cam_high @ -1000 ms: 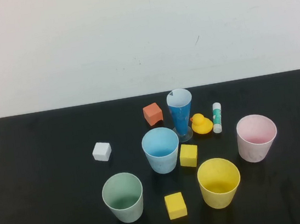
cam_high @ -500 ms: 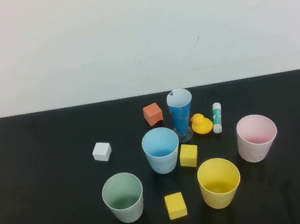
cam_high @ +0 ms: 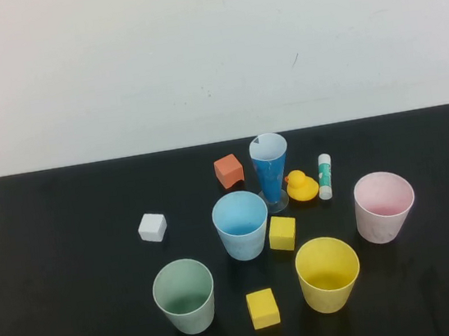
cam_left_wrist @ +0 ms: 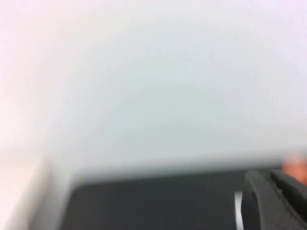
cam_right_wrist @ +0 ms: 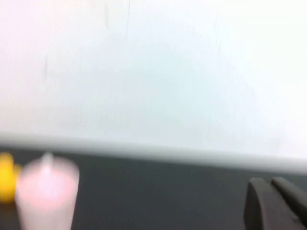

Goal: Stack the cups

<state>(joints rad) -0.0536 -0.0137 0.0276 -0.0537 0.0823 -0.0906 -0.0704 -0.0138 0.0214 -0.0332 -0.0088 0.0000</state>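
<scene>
Four cups stand apart and upright on the black table (cam_high: 63, 264): the light blue cup (cam_high: 241, 225) in the middle, the green cup (cam_high: 184, 296) front left, the yellow cup (cam_high: 328, 274) front right, the pink cup (cam_high: 384, 206) at the right. Neither arm shows in the high view. My left gripper (cam_left_wrist: 268, 175) shows only in the left wrist view, shut and empty, back from the table. My right gripper (cam_right_wrist: 268, 181) shows only in the right wrist view, shut and empty, with the pink cup (cam_right_wrist: 46, 194) ahead of it.
A tall narrow blue glass (cam_high: 270, 171), an orange block (cam_high: 229, 171), a rubber duck (cam_high: 300, 186) and a glue stick (cam_high: 324, 175) stand behind the cups. A white block (cam_high: 152, 227) lies at the left. Two yellow blocks (cam_high: 282, 233) (cam_high: 262, 308) lie between the cups.
</scene>
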